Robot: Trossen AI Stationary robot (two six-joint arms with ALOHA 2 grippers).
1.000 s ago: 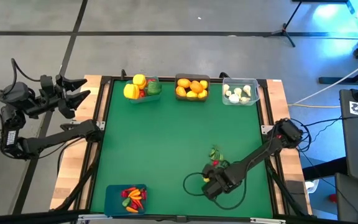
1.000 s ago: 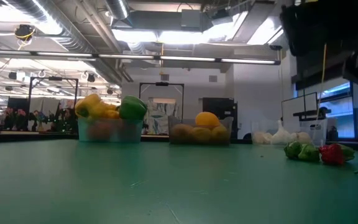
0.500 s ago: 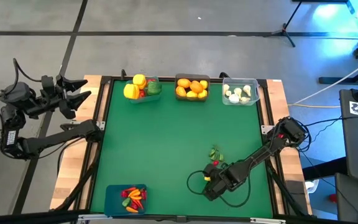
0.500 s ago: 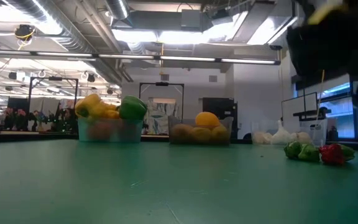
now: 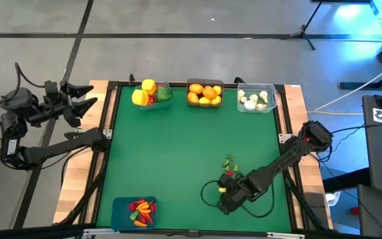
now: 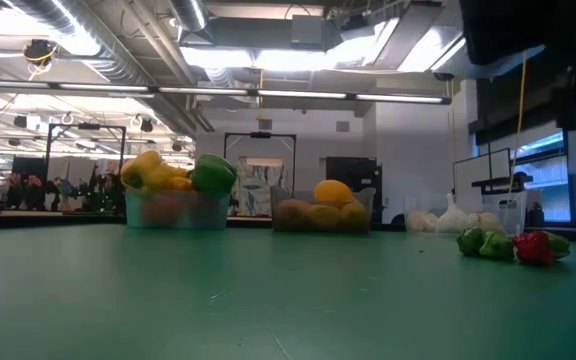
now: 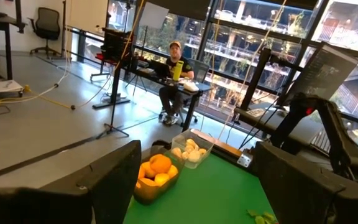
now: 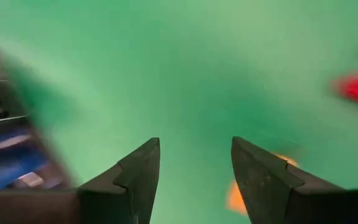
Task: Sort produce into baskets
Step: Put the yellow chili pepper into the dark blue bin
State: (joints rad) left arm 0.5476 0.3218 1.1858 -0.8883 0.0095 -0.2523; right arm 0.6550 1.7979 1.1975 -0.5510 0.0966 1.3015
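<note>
At the table's near right, my right gripper (image 5: 223, 198) points down with its fingers apart (image 8: 194, 177) and only green table between them. A small yellow-orange fruit (image 5: 222, 189) lies right beside it. A red pepper (image 5: 229, 174) and a green one (image 5: 229, 162) rest on the table just beyond. Along the far edge stand a teal basket (image 5: 152, 95) of peppers, a dark basket (image 5: 205, 93) of oranges and lemons, and a clear basket (image 5: 256, 98) of garlic. My left gripper (image 5: 78, 99) waits open, raised beyond the far left corner. My right gripper comes down from above beside the yellow-orange fruit (image 8: 234, 198), which shows past the inner edge of one finger (image 8: 263, 180) and is mostly hidden behind it. I cannot tell whether that finger touches the fruit.
A blue basket (image 5: 134, 211) with chillies and carrots sits at the near left corner. A dark cable (image 5: 207, 192) loops on the table by my right gripper. The middle of the green table (image 5: 178, 146) is bare. A person sits at a desk (image 7: 174, 68) in the room beyond.
My right gripper has tipped at the wrist over the same spot, and its arm's upper part has swung toward the table's right edge. The yellow fruit seen a second ago at the low view's right edge no longer shows there.
</note>
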